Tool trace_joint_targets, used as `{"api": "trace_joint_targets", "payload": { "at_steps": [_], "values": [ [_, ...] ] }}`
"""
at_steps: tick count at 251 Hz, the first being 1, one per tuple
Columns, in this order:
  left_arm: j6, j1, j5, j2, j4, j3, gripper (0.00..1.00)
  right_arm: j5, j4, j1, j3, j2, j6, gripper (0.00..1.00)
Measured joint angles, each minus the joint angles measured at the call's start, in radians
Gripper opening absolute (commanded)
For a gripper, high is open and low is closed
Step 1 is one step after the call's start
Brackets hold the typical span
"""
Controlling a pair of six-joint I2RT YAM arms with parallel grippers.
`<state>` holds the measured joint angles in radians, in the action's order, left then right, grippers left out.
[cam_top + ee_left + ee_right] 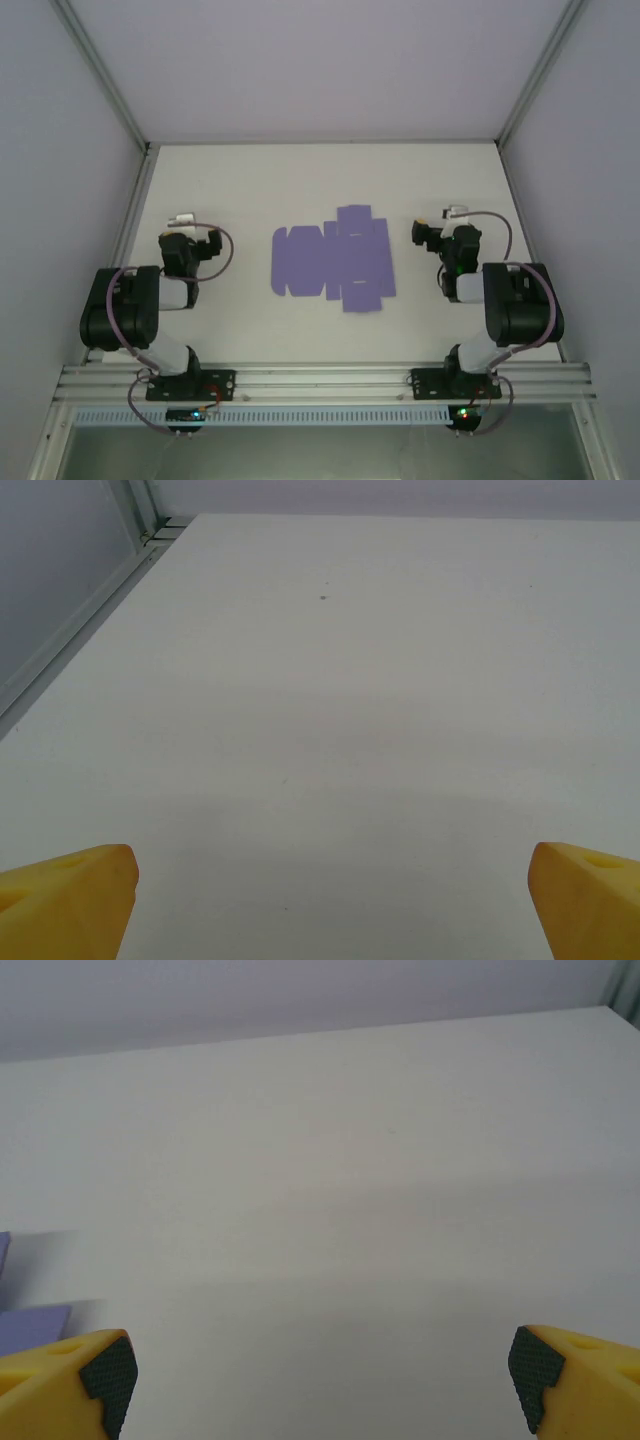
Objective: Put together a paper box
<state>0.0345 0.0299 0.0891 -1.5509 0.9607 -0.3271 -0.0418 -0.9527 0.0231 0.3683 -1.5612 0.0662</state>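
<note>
Paper box (333,260) lies as a flat, unfolded lavender sheet at the middle of the white worktop (240,180), untouched. Left hand (330,885) and right hand (320,1370) sit on either side of it, each spread wide apart and holding nothing.

Table: white matte tabletop (250,190) spread out before me.
Back wall: pale lavender-grey panel (320,60).
Side walls: matching left panel (50,200) and right panel (600,200).
Frame: aluminium posts (100,70) at the far corners; aluminium rail (320,380) along my near edge.
Light: soft, even, faint shadows.
</note>
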Motion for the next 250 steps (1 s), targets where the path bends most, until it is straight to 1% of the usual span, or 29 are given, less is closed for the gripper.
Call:
{"api": "trace_joint_targets", "payload": {
  "at_steps": [61,228,241,250],
  "values": [
    [-0.009,0.000,-0.049,0.000,-0.016,-0.013,1.00,0.001,0.051,0.002,0.000,0.001,-0.005,0.99],
    [-0.011,0.001,-0.067,0.000,-0.024,-0.020,1.00,0.002,0.060,0.002,0.000,0.001,-0.005,0.98],
    [-0.011,0.001,-0.065,0.013,-0.066,-0.033,0.99,0.012,0.071,0.001,0.000,0.014,-0.005,0.99],
    [-0.008,0.001,-0.058,0.037,-0.134,-0.055,1.00,0.028,0.101,0.000,0.000,0.039,-0.007,0.98]
  ]
}}
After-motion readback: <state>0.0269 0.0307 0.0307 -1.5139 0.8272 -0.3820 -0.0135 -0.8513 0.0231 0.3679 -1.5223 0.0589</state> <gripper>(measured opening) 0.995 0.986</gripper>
